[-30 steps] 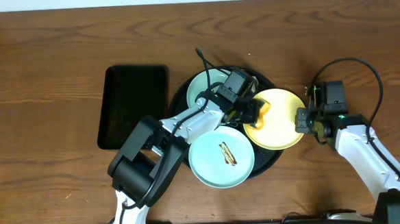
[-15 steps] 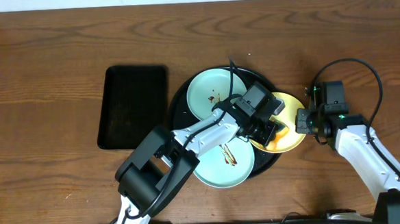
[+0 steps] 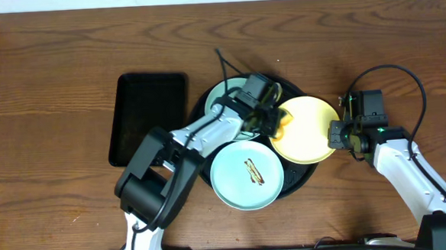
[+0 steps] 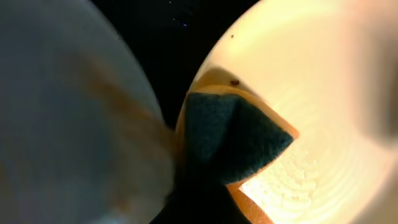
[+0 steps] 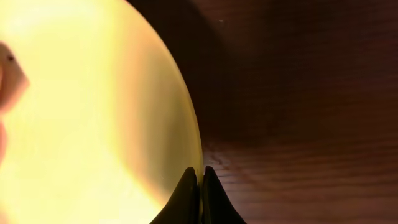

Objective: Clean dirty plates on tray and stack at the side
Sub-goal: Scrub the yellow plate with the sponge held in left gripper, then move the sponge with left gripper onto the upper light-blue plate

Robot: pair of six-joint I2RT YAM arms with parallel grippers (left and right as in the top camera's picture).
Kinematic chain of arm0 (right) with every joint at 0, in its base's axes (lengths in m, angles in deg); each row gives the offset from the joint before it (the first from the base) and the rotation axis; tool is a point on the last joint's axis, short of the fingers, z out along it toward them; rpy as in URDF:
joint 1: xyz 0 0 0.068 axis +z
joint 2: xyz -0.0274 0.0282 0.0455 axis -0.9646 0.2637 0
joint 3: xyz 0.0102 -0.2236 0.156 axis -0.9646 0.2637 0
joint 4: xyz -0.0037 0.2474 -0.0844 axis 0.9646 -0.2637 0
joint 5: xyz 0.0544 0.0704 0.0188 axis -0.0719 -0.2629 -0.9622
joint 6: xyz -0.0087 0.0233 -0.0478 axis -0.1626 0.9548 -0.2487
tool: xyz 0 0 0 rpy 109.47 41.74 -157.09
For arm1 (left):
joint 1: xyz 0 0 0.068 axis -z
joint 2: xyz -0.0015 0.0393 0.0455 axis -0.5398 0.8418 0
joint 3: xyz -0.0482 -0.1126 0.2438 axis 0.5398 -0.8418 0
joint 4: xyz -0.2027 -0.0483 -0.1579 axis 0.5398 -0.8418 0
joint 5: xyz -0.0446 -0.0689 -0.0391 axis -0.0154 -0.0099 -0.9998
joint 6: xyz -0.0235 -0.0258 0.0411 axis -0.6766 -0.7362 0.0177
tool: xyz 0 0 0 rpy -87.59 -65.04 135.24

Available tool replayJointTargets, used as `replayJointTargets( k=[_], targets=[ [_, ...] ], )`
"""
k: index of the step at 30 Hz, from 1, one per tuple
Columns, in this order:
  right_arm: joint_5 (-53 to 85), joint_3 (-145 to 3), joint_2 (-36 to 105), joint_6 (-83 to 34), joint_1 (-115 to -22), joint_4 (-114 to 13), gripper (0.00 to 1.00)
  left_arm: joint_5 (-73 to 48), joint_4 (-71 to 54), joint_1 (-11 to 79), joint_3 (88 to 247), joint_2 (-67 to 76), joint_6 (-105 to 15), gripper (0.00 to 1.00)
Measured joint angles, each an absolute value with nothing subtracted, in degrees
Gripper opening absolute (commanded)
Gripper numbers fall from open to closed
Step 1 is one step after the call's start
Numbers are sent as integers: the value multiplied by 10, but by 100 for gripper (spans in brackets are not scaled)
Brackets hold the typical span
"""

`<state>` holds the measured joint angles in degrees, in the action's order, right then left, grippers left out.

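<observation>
The pale yellow plate [image 3: 307,132] lies on the right side of the round black tray [image 3: 199,109]; it also shows in the right wrist view [image 5: 93,112] and the left wrist view [image 4: 323,106]. My right gripper [image 3: 335,134] is shut on its right rim [image 5: 200,177]. My left gripper [image 3: 272,121] is shut on a yellow sponge with a dark green face [image 4: 233,134], pressed at the yellow plate's left edge. A mint-blue plate [image 3: 246,176] with a brown smear lies at the tray's front. Another mint-blue plate [image 3: 220,98] lies at the back, partly under my left arm.
A smaller rectangular black tray [image 3: 148,117] lies left of the round tray on the wooden table [image 3: 53,88]. The right arm's cable loops above the table at the right [image 3: 388,70].
My left gripper with the sponge swept right across the yellow plate, then back to its left edge. The brown smear on the yellow plate is gone. The right gripper stayed put.
</observation>
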<state>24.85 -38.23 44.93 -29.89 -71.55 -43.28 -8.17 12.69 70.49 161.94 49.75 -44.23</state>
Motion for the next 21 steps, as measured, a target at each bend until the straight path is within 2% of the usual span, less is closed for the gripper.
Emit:
replayJointTargets(
  k=[4, 8, 12, 17, 21],
  targets=[
    [248, -382, 449, -299, -714, -433, 2, -103, 120, 706, 1615, 477, -440, 7],
    [252, -382, 449, -300, -714, -435, 15, -131, 116, 706, 1614, 425, -438, 7],
    [253, -382, 449, -301, -714, -436, 18, -137, 101, 703, 1614, 366, -434, 7],
    [251, -382, 449, -301, -714, -436, 25, -80, 27, 684, 1614, 327, -433, 8],
    [240, -382, 449, -301, -714, -436, 24, -11, -33, 654, 1614, 325, -434, 7]
  ],
)
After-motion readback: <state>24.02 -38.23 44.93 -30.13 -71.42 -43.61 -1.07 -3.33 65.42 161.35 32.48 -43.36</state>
